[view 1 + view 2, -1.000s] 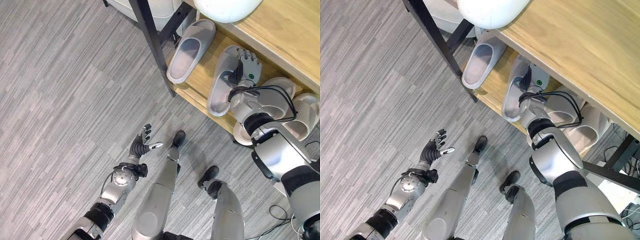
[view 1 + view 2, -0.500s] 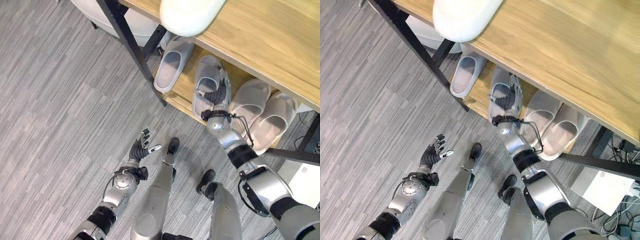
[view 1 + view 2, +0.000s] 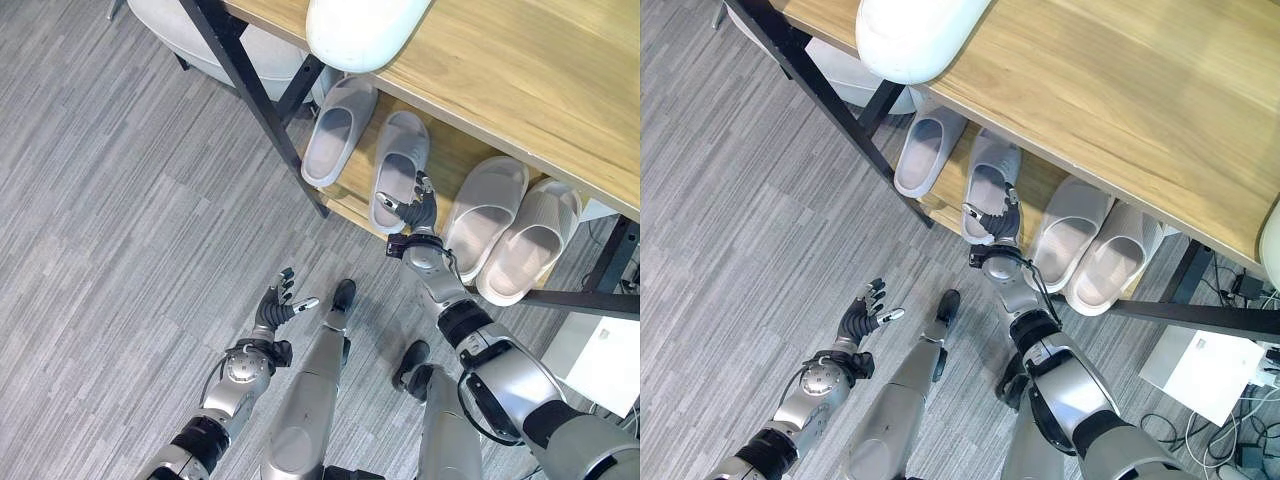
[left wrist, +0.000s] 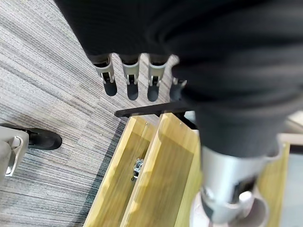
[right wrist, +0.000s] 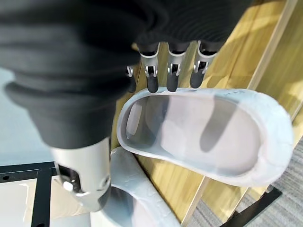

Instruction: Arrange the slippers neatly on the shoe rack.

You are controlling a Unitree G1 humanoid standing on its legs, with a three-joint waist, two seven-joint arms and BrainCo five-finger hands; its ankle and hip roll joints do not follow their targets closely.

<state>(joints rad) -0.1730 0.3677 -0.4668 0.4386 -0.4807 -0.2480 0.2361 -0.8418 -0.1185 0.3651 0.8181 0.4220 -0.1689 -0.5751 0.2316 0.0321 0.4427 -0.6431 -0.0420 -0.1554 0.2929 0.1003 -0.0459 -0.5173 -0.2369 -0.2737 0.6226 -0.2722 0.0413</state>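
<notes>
Slipper (image 5: 203,137) just beyond straight fingers (image 5: 172,78)

Floor (image 3: 120,200): grey carpet in a streaked plank pattern. Wooden bench (image 3: 520,80) with a light wood top at far right, on black metal legs (image 3: 250,95). A white rounded object (image 3: 360,30) sits at its near edge. White box (image 3: 600,355) on the floor at right.
</notes>
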